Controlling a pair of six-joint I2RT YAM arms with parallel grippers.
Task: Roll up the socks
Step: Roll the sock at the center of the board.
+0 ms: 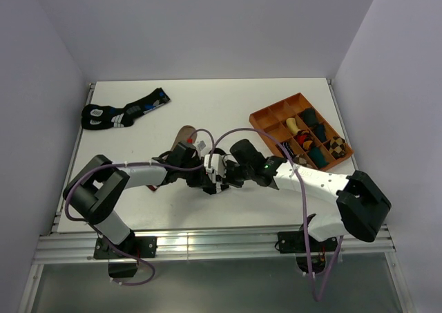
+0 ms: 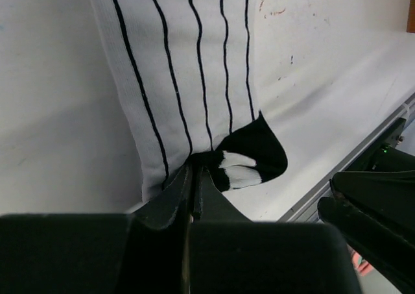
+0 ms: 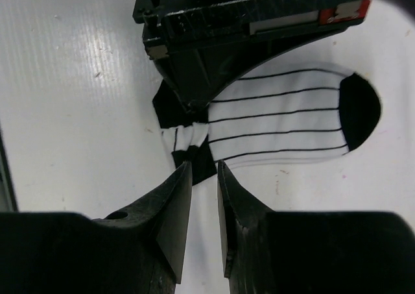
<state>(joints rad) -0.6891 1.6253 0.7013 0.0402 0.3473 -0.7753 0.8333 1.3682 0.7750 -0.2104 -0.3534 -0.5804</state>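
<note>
The white sock (image 3: 279, 115) with thin black stripes lies flat on the table, its black toe (image 3: 360, 110) pointing away from the arms. My left gripper (image 2: 194, 171) is shut on that sock's bunched black-and-white end (image 2: 249, 156); in the right wrist view it reaches in from above. My right gripper (image 3: 204, 166) stands open by a narrow gap, its tips above the table, just short of that same end, with bare table showing between the fingers. From above, both grippers meet at the table's middle and hide most of the white sock. The tan-brown sock (image 1: 183, 134) pokes out behind the left arm.
A pair of black socks with blue and white marks (image 1: 123, 111) lies at the back left. An orange divided tray (image 1: 265, 117) holding rolled bundles stands at the back right. The table's metal front rail (image 2: 353, 161) runs close beside the grippers.
</note>
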